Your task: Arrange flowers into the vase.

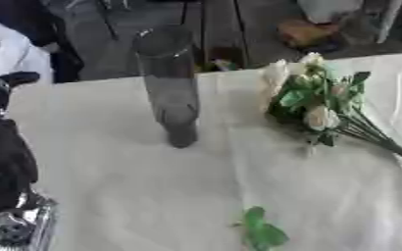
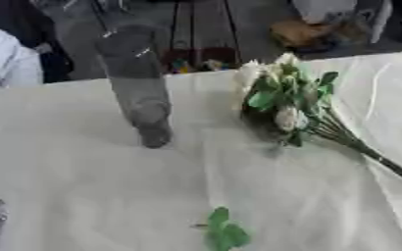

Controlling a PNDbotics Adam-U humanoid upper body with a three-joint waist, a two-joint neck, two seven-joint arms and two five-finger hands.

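Table [image 1: 153, 196] covered in a pale cream cloth, lying slightly askew in both eye views. Left robot hand [image 1: 3, 176] enters at the left edge of the left eye view: a black mass with a silver joint below it near the lower left corner; whether its fingers are straight or curled cannot be told, as the shape is blurred and partly cut by the frame. In the right eye view only a sliver of silver shows at that lower left edge. The right robot hand shows in neither view. Vase [image 1: 170, 83], tall, clear, dark-grey glass, stands upright on the cloth to the right of and farther out than the left robot hand, well apart from it, with nothing seen inside it. Bunch of flowers [image 1: 312, 100], cream and pale pink blooms with green leaves, lies on its side on the table farther right still, beyond the vase and apart from it, with its dark stems [image 2: 367, 154] running toward the right edge. A loose green leaf sprig [image 1: 260, 230] lies on the cloth near the bottom edge, to the right of the left robot hand and apart from both vase and bunch.
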